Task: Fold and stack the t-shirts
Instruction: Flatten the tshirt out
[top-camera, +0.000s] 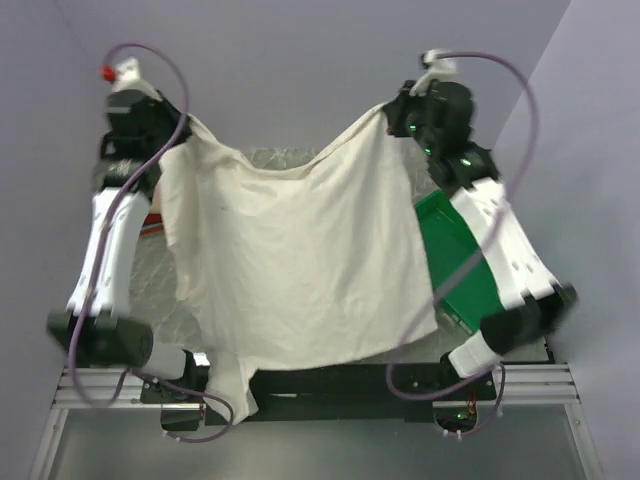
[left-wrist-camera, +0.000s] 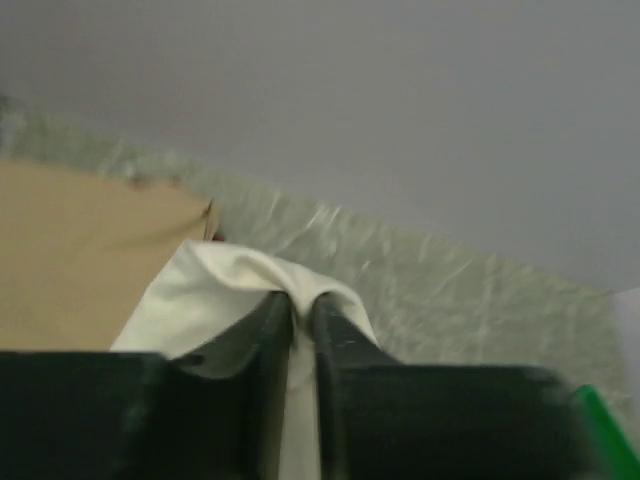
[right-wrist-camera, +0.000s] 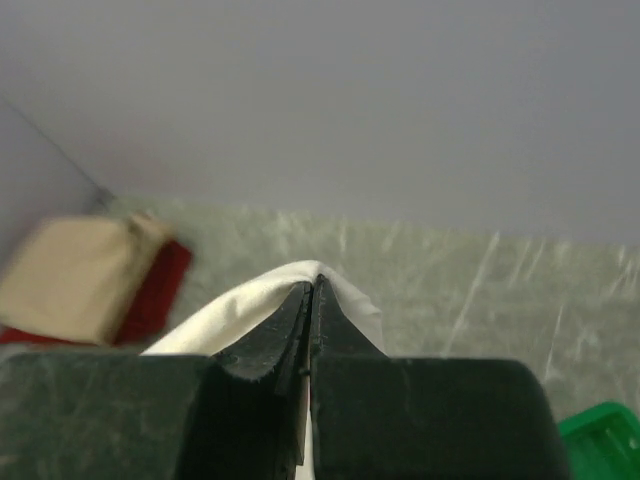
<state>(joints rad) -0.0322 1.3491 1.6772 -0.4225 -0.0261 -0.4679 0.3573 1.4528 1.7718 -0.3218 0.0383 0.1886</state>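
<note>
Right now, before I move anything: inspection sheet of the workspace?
Surface: table covering, greenish marbled, mostly hidden under the raised shirt.
Job's things: cream t-shirt held spread between both claws, lower end draping past the near edge; tan t-shirt folded, apparently on the red t-shirt, at left.
Clutter: green tray under the right arm.
Claws: left claw and right claw each shut on a shirt corner.
Cables: purple cables looping from both wrists.
Surroundings: grey walls.

Pale marbled table (top-camera: 150, 285), green tray (top-camera: 452, 250) on its right side, tan t-shirt (right-wrist-camera: 75, 275) atop red t-shirt (right-wrist-camera: 162, 285) on its left
</note>
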